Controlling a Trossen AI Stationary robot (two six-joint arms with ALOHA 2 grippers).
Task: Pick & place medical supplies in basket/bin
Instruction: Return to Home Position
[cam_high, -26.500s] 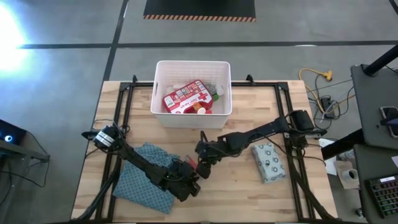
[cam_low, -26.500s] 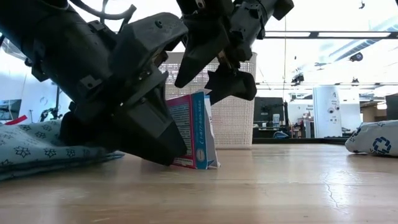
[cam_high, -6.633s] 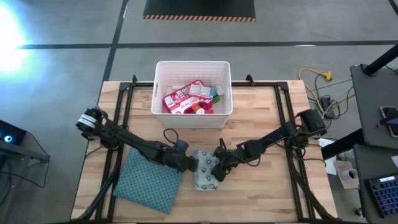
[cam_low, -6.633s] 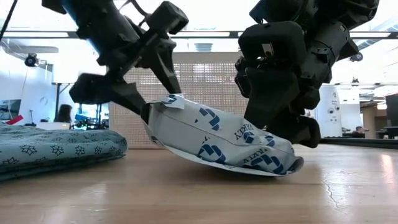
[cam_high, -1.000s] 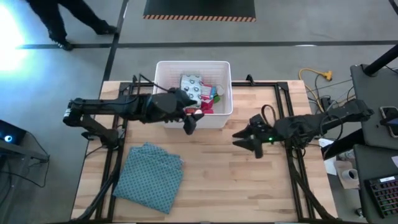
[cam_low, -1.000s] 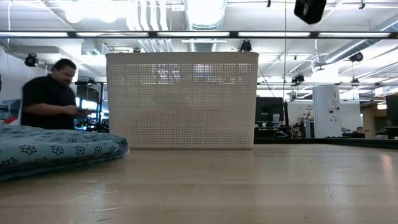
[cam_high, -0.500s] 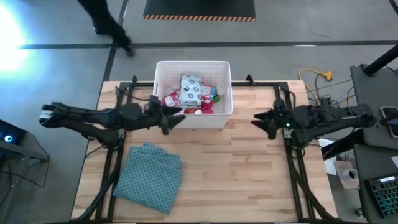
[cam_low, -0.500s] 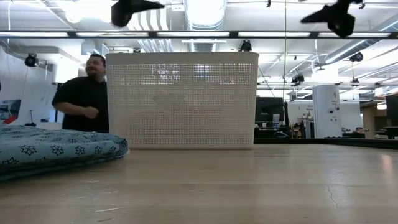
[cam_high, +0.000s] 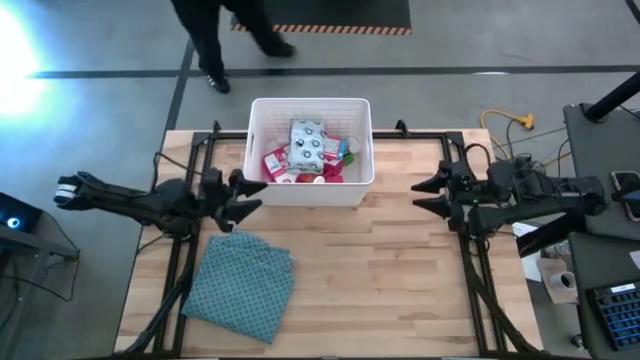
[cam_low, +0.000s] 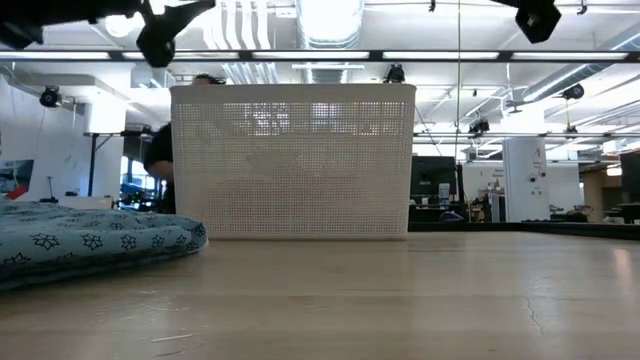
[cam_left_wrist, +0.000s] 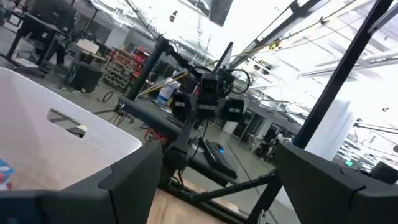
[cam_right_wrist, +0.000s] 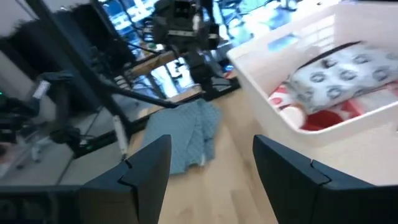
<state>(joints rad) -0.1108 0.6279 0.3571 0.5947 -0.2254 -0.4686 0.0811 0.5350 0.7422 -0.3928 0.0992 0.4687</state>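
The white slotted bin (cam_high: 311, 150) stands at the table's far middle and holds the medical supplies: the pale dotted soft pack (cam_high: 307, 143) lies on top of the red-and-white case (cam_high: 275, 163), beside a green-capped bottle (cam_high: 349, 147). The same pack (cam_right_wrist: 339, 70) shows in the right wrist view. My left gripper (cam_high: 250, 190) hovers open, high above the table's left side, next to the bin's near left corner, empty. My right gripper (cam_high: 427, 194) hovers open and empty over the table's right edge, pointing toward the bin.
A blue-green patterned cloth (cam_high: 243, 284) lies folded at the near left of the wooden table (cam_high: 380, 280). A black frame (cam_high: 466, 250) runs along both table sides. A person (cam_high: 222, 30) walks on the floor beyond the far edge.
My left gripper has drawn back from over the bin's near edge toward the table's left side and sunk. My right gripper has pulled back toward the table's right edge. Both stay open. The person has walked rightward behind the table.
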